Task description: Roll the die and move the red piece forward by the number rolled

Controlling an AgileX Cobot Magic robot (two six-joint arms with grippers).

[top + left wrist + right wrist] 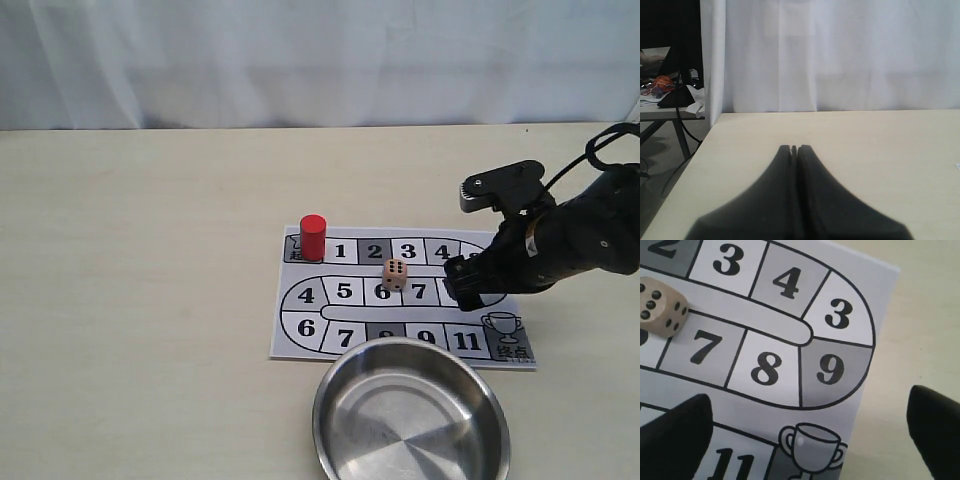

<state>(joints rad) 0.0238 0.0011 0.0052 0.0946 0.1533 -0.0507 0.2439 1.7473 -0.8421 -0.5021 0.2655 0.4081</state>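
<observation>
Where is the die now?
In the exterior view the die lies on the game board, right of centre on its middle row by squares 6 and 7, apart from the red piece and left of the open right gripper.

The red piece [313, 237] is solid red. The die [395, 274] is light brown with black dots. The board [288, 345] is white, its black-outlined track alternating white and grey squares with black numerals. The bowl [338, 400] is shiny silver, the worktop [140, 250] pale beige, the fingers [677, 432] black.
</observation>
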